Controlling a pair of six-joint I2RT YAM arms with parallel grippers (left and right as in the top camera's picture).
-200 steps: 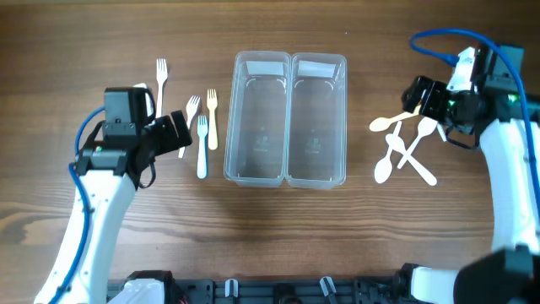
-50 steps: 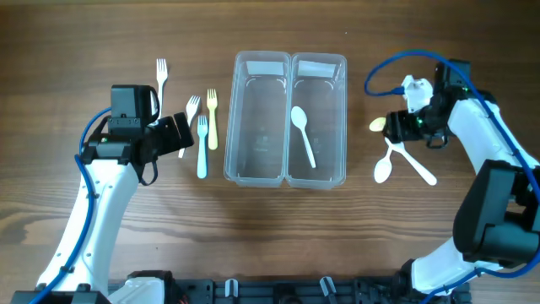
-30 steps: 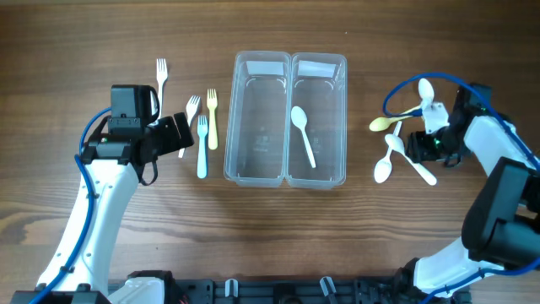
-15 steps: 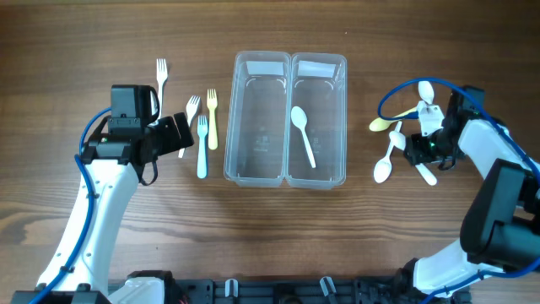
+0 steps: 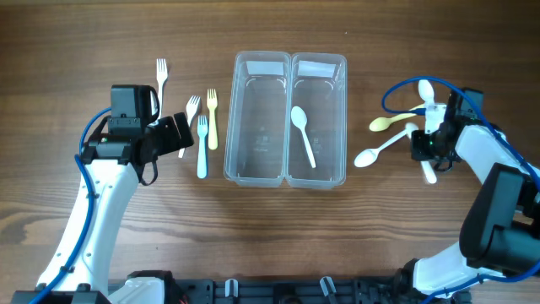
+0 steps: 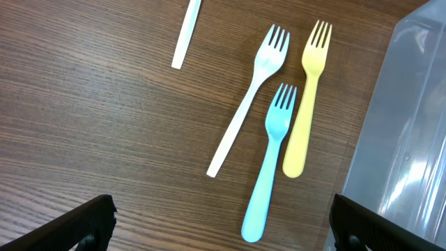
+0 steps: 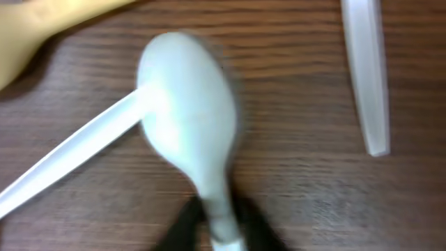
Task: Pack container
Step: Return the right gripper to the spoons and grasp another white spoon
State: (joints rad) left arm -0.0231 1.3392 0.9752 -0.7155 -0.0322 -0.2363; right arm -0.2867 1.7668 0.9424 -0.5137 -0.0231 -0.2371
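Note:
The clear two-compartment container (image 5: 257, 173) stands mid-table, with one white spoon (image 5: 302, 135) lying in its right compartment. To its right, my right gripper (image 5: 424, 150) (image 7: 221, 219) is shut on the neck of a white spoon (image 7: 188, 118), low over the wood. A second white spoon (image 5: 371, 154) (image 7: 70, 167) lies with its handle under the held bowl. A yellow spoon (image 5: 384, 123) (image 7: 35, 28) lies just beyond. My left gripper (image 5: 177, 133) (image 6: 221, 224) hangs open beside the forks, holding nothing.
Left of the container lie a blue fork (image 5: 202, 145) (image 6: 268, 164), a yellow fork (image 5: 212, 118) (image 6: 306, 104) and two white forks (image 5: 191, 111) (image 5: 160, 80). Another white spoon (image 5: 426, 89) rests at the far right, and a white handle (image 7: 366, 77) lies near my right gripper.
My right gripper has closed on the white spoon's neck. The loose white spoon beside it has swung, its bowl sliding left toward the container. The left arm has not moved.

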